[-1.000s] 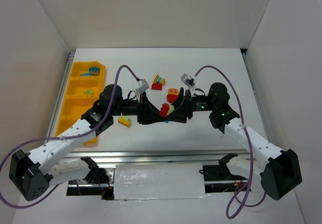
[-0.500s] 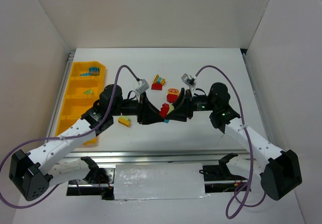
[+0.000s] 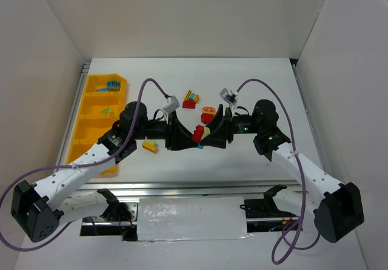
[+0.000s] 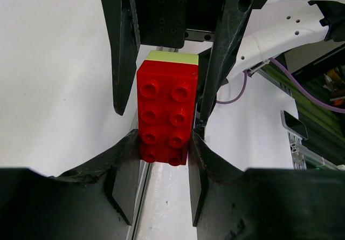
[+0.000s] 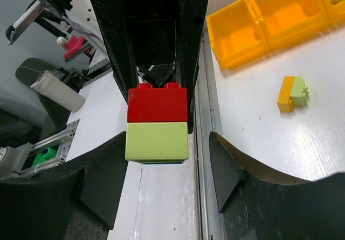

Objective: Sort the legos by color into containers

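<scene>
A clump of legos hangs between my two grippers above the table's middle: a red brick point(image 3: 197, 131) stacked on a pale green brick point(image 5: 157, 141), with a teal sliver beneath. My left gripper point(image 4: 163, 148) is shut on the red brick point(image 4: 164, 113), pinching its near end. My right gripper point(image 5: 167, 143) is open around the green end; the green brick touches one finger and a gap shows at the other. The yellow-orange tray point(image 3: 91, 124) lies at the left, with teal bricks point(image 3: 112, 87) in its far compartment and a green piece point(image 3: 107, 110) in the one beside it.
A yellow and pale green brick point(image 3: 149, 146) lies on the table near the left arm and also shows in the right wrist view point(image 5: 292, 93). A red, yellow and teal clump point(image 3: 191, 99) and a red and yellow piece point(image 3: 208, 111) lie behind the grippers.
Almost nothing differs. The right wrist has shifted very slightly to the right; the clump stays between the two grippers.
</scene>
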You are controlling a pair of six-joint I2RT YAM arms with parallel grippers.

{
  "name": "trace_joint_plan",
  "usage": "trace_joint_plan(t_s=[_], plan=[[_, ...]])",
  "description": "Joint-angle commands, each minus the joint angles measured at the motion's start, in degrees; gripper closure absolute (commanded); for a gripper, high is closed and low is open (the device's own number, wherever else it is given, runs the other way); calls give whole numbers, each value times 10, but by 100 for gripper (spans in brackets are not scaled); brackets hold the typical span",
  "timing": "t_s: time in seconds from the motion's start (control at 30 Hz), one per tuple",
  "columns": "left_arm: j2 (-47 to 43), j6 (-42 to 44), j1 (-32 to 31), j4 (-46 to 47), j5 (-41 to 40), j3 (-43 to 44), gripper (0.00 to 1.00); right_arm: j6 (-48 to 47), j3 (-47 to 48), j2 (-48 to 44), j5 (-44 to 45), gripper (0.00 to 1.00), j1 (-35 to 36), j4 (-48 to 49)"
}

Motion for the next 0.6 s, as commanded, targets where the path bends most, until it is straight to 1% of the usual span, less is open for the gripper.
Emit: trace_joint_plan(t_s=[0.0, 0.1, 0.17, 0.3, 0.47, 0.5, 0.57], plan=[[-15, -1, 0, 25, 6, 22, 100, -12, 3, -25, 19, 33, -7, -2], [-15, 0, 0, 24, 5, 23, 100, -3, -6, -40, 41, 33, -13, 4], [-14, 1, 0, 22, 5, 21, 100, 14, -14, -52, 54, 34, -15, 26], [-16, -3, 1, 29, 10, 17, 100, 34, -21, -65, 61, 38, -22, 53], [-20, -1, 1, 26, 9, 15, 100, 35, -21, -62, 56, 53, -23, 59], [-19, -1, 1, 26, 9, 15, 100, 40, -24, -60, 56, 63, -23, 67], [-21, -1, 1, 27, 10, 14, 100, 43, -26, -59, 52, 75, -23, 73]])
